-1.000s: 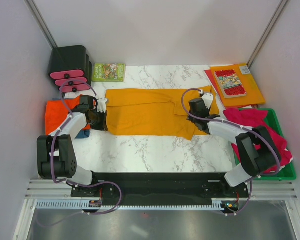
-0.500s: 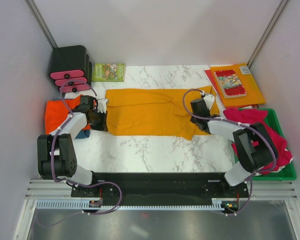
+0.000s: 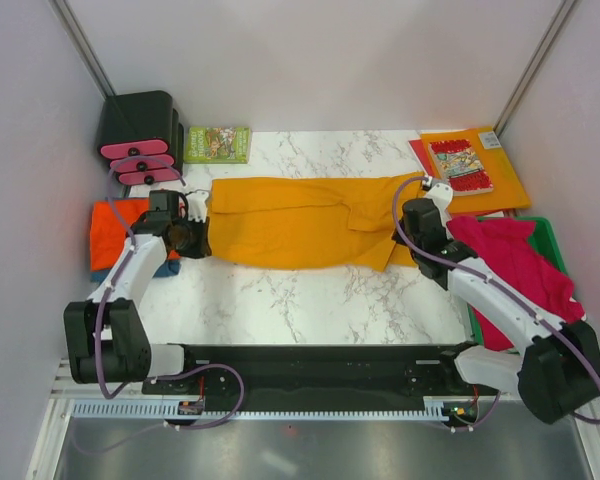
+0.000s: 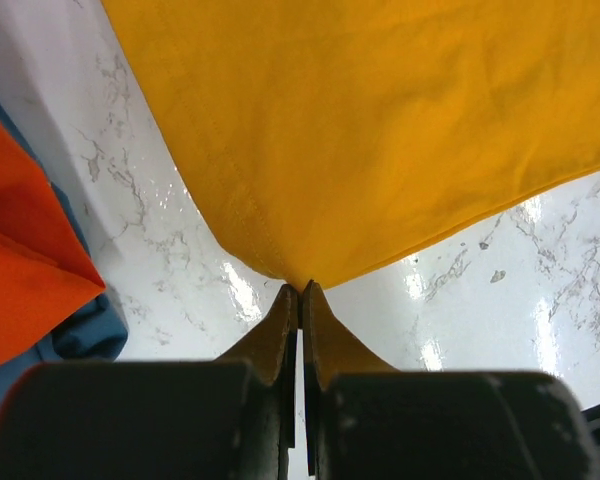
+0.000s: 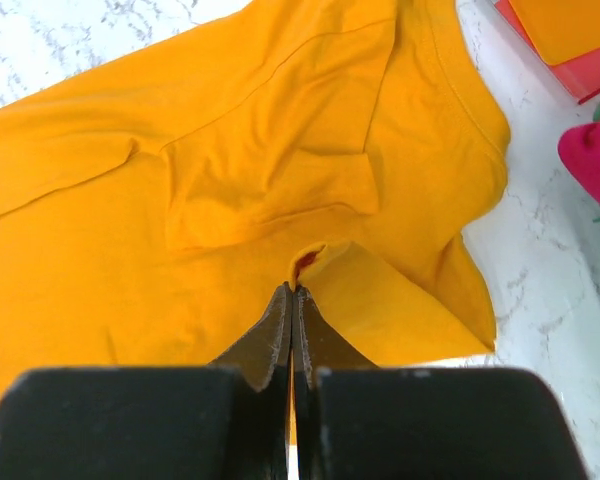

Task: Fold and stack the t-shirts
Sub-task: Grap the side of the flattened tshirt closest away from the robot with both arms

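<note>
A mustard t-shirt point(image 3: 300, 222) lies stretched lengthwise across the marble table point(image 3: 280, 300). My left gripper point(image 3: 193, 238) is shut on its near left corner point(image 4: 298, 280), pinching the hem. My right gripper point(image 3: 408, 243) is shut on a raised fold of the same shirt point(image 5: 310, 262) near the collar end. A folded red-orange t-shirt point(image 3: 115, 228) rests on a blue t-shirt point(image 4: 85, 335) at the left edge. Crimson-pink t-shirts point(image 3: 520, 270) are heaped in the green bin point(image 3: 578, 350) at the right.
A black box with pink handles point(image 3: 140, 135) stands at the back left, with a green book point(image 3: 217, 143) beside it. An orange folder with a comic book point(image 3: 475, 168) lies at the back right. Grey walls enclose the table on three sides.
The right gripper closed on the shirt's fold and lifted it. The left gripper rose slightly with its corner. The shirt now lies longer and tauter.
</note>
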`<state>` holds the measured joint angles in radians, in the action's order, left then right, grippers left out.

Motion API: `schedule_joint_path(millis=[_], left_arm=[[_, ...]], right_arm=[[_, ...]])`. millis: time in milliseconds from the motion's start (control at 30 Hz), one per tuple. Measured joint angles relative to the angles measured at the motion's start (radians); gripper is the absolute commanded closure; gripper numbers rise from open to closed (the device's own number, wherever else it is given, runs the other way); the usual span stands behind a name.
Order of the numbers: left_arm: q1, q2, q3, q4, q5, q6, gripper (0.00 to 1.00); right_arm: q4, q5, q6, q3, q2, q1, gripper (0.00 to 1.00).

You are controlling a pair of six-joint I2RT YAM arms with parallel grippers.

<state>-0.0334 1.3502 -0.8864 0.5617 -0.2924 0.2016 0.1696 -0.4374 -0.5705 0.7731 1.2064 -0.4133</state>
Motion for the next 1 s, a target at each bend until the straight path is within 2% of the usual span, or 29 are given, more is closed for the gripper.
schedule_joint_path(millis=[267, 567, 767, 1000], left_arm=[[-0.011, -0.150, 0.009, 0.106, -0.034, 0.070, 0.98], [-0.029, -0.352, 0.013, 0.241, -0.032, 0.198, 0.98], [-0.036, -0.338, 0.072, 0.252, -0.024, 0.231, 0.98], [-0.050, -0.193, 0.089, 0.229, -0.022, 0.236, 0.98]], right_arm=[[0.189, -0.008, -0.048, -0.117, -0.213, -0.106, 1.00], [0.373, -0.039, -0.128, -0.127, -0.383, -0.187, 1.00], [0.444, -0.058, -0.177, -0.127, -0.418, -0.240, 1.00], [0.521, -0.087, -0.265, -0.132, -0.481, -0.337, 1.00]])
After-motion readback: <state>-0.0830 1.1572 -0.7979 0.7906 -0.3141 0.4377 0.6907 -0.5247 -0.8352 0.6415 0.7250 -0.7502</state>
